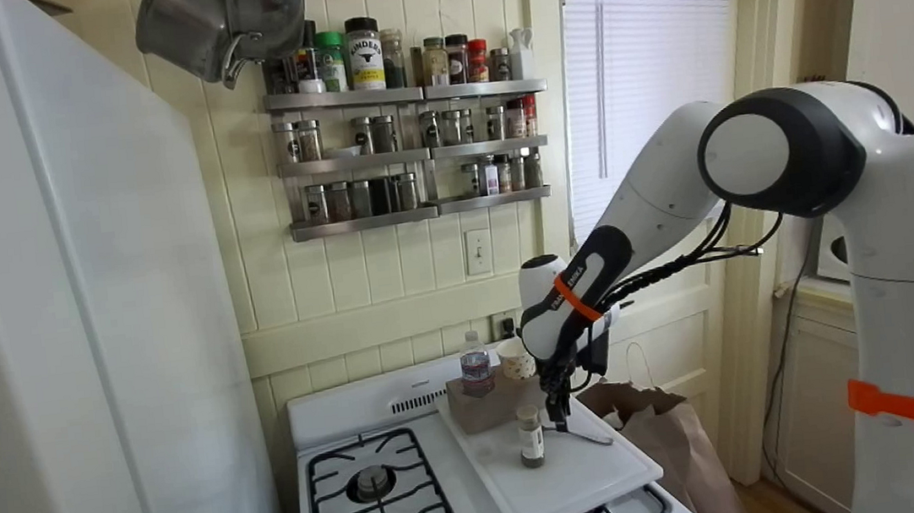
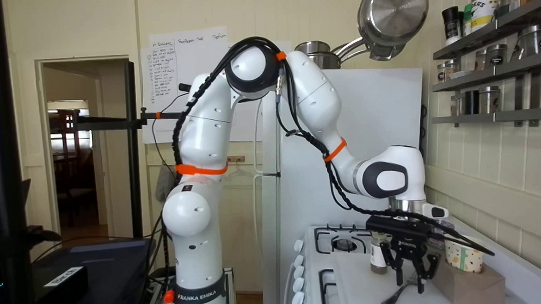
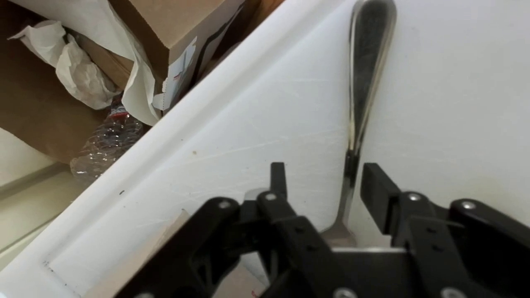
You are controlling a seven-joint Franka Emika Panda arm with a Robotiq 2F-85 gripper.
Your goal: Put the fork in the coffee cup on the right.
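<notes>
Grasping seems the current step: the fork (image 3: 359, 118), right of wrist-view centre, shows between the parted jaws of the gripper (image 3: 325, 184), which should next close and lift toward the paper cup (image 2: 465, 256), lower right in an exterior view.

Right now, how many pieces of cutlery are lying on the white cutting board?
1: the fork on the cutting board, its neck seen between the open jaws of the gripper in the wrist view. The gripper covers part of the fork's head and might hide another piece.
</notes>
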